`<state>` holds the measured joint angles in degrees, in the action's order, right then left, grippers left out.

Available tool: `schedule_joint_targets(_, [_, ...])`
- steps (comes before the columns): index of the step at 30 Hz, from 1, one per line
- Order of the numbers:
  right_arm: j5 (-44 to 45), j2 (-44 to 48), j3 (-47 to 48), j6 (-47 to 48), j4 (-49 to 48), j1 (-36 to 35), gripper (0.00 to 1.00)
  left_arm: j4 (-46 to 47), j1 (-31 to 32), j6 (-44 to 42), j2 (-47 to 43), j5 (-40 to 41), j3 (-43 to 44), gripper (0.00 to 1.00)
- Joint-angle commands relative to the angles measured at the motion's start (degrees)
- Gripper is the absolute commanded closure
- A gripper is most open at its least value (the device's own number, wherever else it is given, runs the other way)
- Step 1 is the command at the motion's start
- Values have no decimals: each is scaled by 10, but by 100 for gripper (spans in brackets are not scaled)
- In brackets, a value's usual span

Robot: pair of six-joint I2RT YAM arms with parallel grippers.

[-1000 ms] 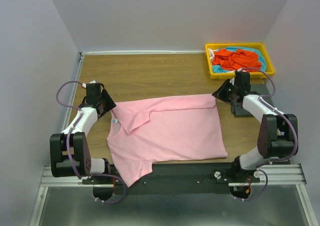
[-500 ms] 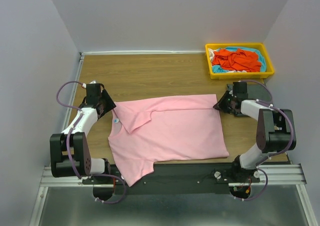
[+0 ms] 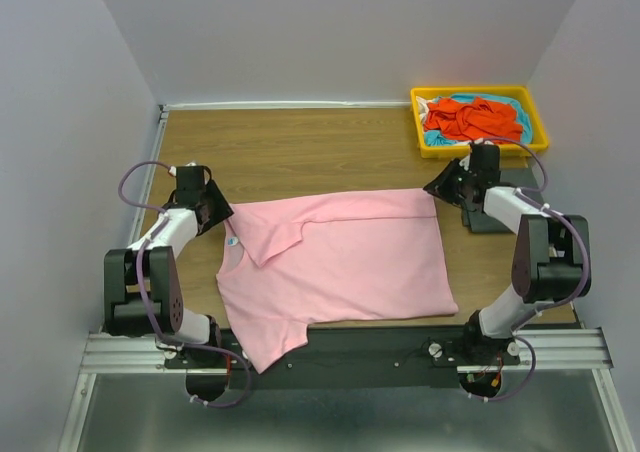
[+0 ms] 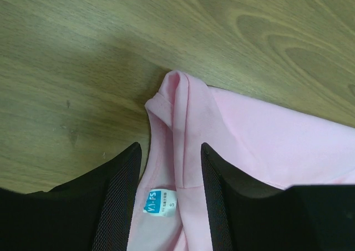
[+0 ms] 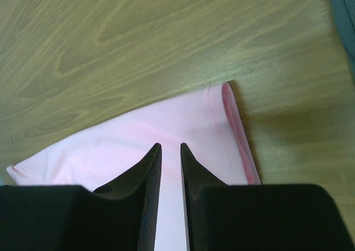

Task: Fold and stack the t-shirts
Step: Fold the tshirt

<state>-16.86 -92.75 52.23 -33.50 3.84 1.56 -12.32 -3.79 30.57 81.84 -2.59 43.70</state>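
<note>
A light pink t-shirt [image 3: 340, 262] lies spread flat across the middle of the table, its near-left sleeve hanging over the front edge. My left gripper [image 3: 218, 215] is open; in its wrist view the jaws straddle the pink collar [image 4: 177, 104] and its blue size label [image 4: 154, 202]. My right gripper [image 3: 437, 187] hovers at the shirt's far right corner [image 5: 230, 109], its jaws a narrow gap apart with flat pink cloth beneath. An orange-red t-shirt [image 3: 470, 117] and a turquoise one [image 3: 520, 122] lie crumpled in the tray. A dark grey t-shirt [image 3: 492, 222] lies under the right arm.
The yellow plastic tray [image 3: 480, 152] stands at the far right corner of the wooden table [image 3: 300, 147]. Grey walls close in the left, back and right sides. The arm bases and a metal rail run along the near edge.
My right gripper stayed at the shirt's far right corner. The shirt's near right corner shifted slightly right. The left gripper barely moved.
</note>
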Motion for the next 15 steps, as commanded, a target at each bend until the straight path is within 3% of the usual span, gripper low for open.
schedule_joint_targets(1, [-21, -41, 23, -10, -19, 2, 73, 19, -4, -16, 31, -4, 30, 49])
schedule_joint_targets(5, [-32, -66, 45, -17, -24, 2, 73, 19, -4, -16, 55, -13, 59, 60])
schedule_joint_targets(15, [-31, -99, 53, -19, -32, 2, 73, 19, -4, -21, 80, 6, 79, 60])
